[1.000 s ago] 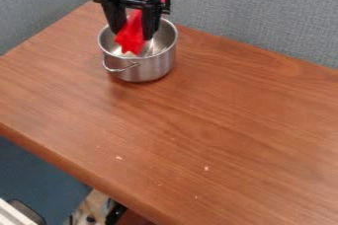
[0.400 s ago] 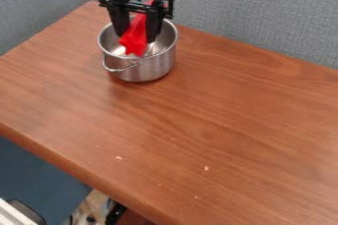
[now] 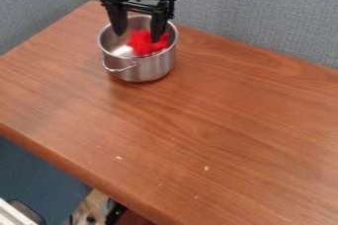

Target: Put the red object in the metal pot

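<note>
Camera view, nearest first: well in front of the metal pot, toward the lower left corner, lies a white item (image 3: pixel 14 215), cut off by the frame. Some dark cabling (image 3: pixel 117 212) shows beyond the wooden table's near edge, also well in front of the pot. The wooden table (image 3: pixel 199 140) spreads in front of the pot and to its right, with a couple of pale specks (image 3: pixel 118 157) on its surface. The metal pot (image 3: pixel 142 71) stands upright on the wood, its wire loop handle (image 3: pixel 121 68) on the near left side. Inside the pot lies the red object (image 3: pixel 145 44), partly hidden by the front wall. Above the pot's mouth, the black gripper (image 3: pixel 138 34) points down with its fingers spread apart; whether either one touches the red object, I cannot tell. Behind the pot rises a gray textured partition (image 3: pixel 264 12).
</note>
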You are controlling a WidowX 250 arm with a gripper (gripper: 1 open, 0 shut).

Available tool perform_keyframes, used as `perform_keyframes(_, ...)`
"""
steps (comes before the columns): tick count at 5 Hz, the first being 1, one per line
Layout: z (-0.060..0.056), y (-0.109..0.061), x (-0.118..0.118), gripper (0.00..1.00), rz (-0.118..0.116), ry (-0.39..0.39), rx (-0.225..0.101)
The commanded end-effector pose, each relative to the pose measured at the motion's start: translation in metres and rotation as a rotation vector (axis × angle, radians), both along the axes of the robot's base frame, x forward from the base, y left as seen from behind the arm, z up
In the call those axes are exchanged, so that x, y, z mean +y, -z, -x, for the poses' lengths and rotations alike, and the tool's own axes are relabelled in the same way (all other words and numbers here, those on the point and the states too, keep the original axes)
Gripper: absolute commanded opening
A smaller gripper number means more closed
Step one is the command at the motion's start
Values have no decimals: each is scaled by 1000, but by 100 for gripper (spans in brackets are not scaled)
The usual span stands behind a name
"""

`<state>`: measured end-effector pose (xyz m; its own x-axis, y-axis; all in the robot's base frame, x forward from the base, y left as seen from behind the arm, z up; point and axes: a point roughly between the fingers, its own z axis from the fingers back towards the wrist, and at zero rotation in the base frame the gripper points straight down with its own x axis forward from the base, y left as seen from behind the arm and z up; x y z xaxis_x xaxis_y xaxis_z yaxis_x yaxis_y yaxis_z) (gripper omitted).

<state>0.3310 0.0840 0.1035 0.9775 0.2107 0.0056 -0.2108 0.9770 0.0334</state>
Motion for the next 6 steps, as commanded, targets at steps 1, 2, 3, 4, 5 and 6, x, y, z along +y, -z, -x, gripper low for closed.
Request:
perform_keyframes(1, -8, -15, 4, 100, -27, 4, -47)
perform_keyframes(2, -14, -13, 9, 100, -43, 2, -48)
perform_keyframes(3, -19, -11, 13, 100, -57, 1, -45)
perform_keyframes(4, -22, -8, 16, 100, -68, 2, -40)
perform_keyframes(5, -25, -6, 18, 100, -76, 3, -34)
perform_keyframes(6, -27, -5, 20, 100, -82, 2, -32)
